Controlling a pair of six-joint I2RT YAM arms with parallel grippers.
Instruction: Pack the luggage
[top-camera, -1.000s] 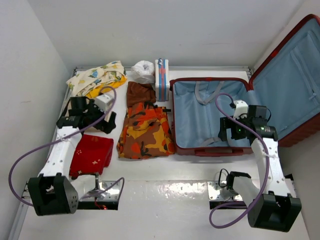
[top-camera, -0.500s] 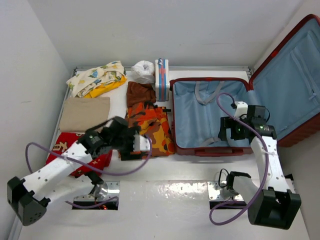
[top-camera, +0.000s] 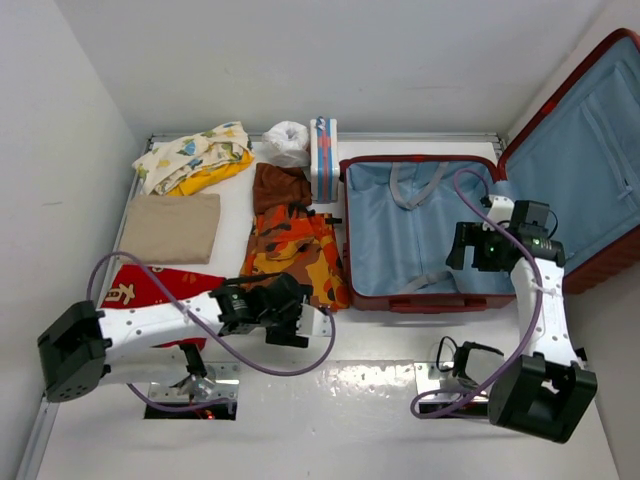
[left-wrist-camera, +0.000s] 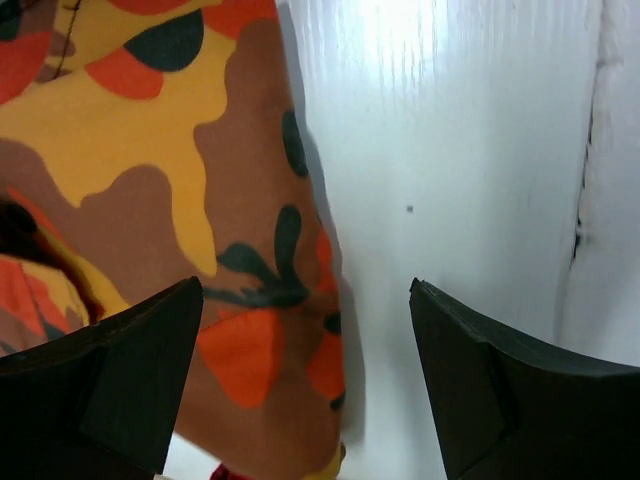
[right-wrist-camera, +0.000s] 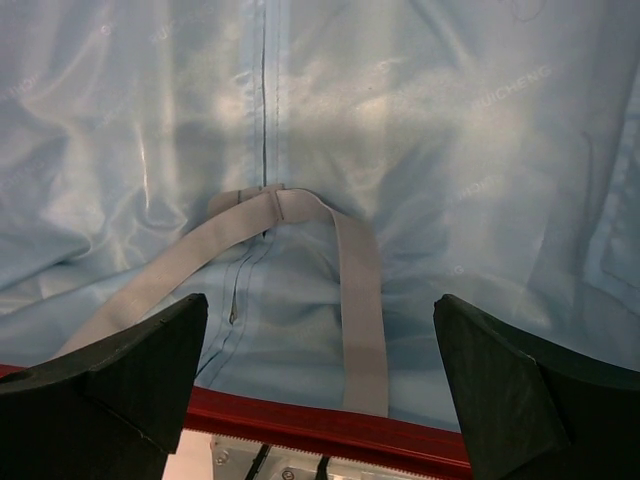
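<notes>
On the right of the white counter: one big dark red hard-shell suitcase, wide open. Light blue cloth inside. Lid tipped up and back, far right. Two grey straps in the bottom half, one at the far end and one at the near end.

On the left of the counter, five pieces of cloth:
- one orange, yellow and brown blotchy cloth, just beside the suitcase
- one dark brown cloth, touching the far end of the blotchy one
- one flat folded tan cloth
- one folded red cloth with pale marks, partly under the left arm
- one cream cloth with small pictures and a yellow part, in the far left corner

Also one white crumpled bundle and one white box with red and blue stripes, side by side at the far edge, near the suitcase corner.

Two arms. Left jaws open wide, nothing between the two black fingers, low over the near edge of the blotchy cloth and the bare counter beside it. Right arm reaching over the open suitcase. Right jaws open wide too, holding nothing, above the blue lining and the grey straps, with the red rim just below.
</notes>
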